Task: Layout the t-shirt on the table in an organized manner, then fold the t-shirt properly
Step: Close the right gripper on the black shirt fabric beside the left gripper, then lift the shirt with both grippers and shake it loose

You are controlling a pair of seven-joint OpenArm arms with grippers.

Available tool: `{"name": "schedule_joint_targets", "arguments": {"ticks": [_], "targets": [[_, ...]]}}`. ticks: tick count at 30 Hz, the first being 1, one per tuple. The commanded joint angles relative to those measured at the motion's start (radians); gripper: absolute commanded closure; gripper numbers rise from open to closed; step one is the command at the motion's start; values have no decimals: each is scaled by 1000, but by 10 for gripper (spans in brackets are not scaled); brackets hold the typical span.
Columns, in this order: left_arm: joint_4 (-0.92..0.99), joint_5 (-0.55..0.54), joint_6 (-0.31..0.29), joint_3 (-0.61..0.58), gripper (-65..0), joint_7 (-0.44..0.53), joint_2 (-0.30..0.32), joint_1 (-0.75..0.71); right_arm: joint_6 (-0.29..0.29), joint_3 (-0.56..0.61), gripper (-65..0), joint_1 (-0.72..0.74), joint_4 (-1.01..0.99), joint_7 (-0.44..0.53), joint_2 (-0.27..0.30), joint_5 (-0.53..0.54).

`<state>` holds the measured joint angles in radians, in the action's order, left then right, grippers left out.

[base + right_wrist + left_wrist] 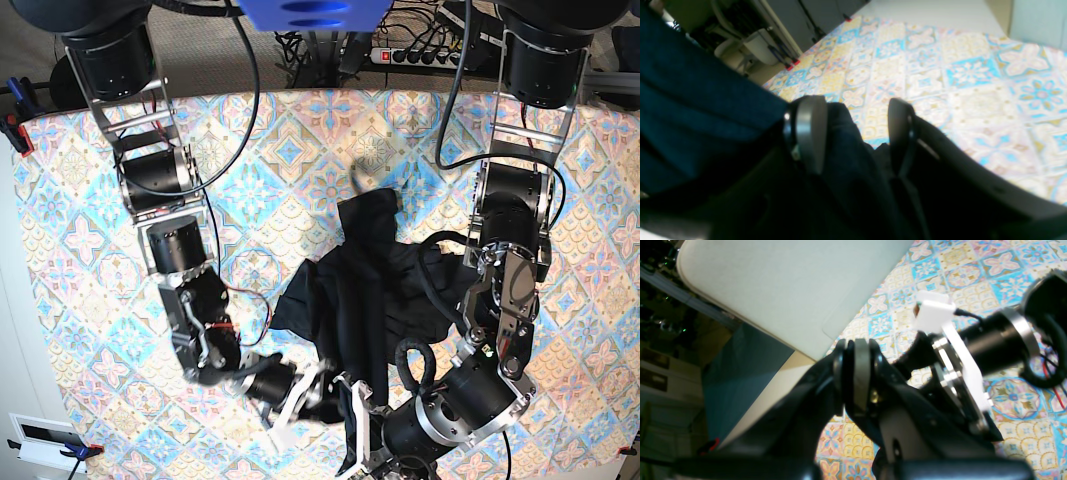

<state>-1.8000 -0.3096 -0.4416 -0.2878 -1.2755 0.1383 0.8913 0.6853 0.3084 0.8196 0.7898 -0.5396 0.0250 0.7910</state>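
Note:
The black t-shirt (360, 285) lies crumpled on the patterned table (90, 250), with a narrow strip trailing toward the front edge. My right gripper (853, 133) is open, well above the table, with a fold of the dark t-shirt (846, 156) between its fingers and more cloth draped on its left side. In the base view the right gripper (335, 398) is at the shirt's front end. My left gripper (857, 376) is nearly shut, with dark cloth pinched between its pads. It sits right beside the right wrist (973, 346) and shows in the base view (356, 436).
A white surface (773, 290) lies past the tablecloth's edge in the left wrist view. The white camera mount (933, 315) of the right arm is close in front of the left gripper. Cables and a power strip (420, 55) lie behind the table.

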Motion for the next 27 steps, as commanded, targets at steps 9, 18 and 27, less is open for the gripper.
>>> {"name": "schedule_joint_targets", "arguments": {"ticks": [9, 18, 27], "targets": [[-10, 65, 5, -6, 0, 27, -91, 36, 12, -8, -284, 28, 9, 100, -55, 12], [-7, 94, 5, -109, 0, 26, -205, 39, 9, -295, -283, 28, 0, 100, 54, 8], [-13, 82, 2, -152, 0, -5, -260, 21, 9, -432, -283, -46, 1, 100, 230, 11]]}}
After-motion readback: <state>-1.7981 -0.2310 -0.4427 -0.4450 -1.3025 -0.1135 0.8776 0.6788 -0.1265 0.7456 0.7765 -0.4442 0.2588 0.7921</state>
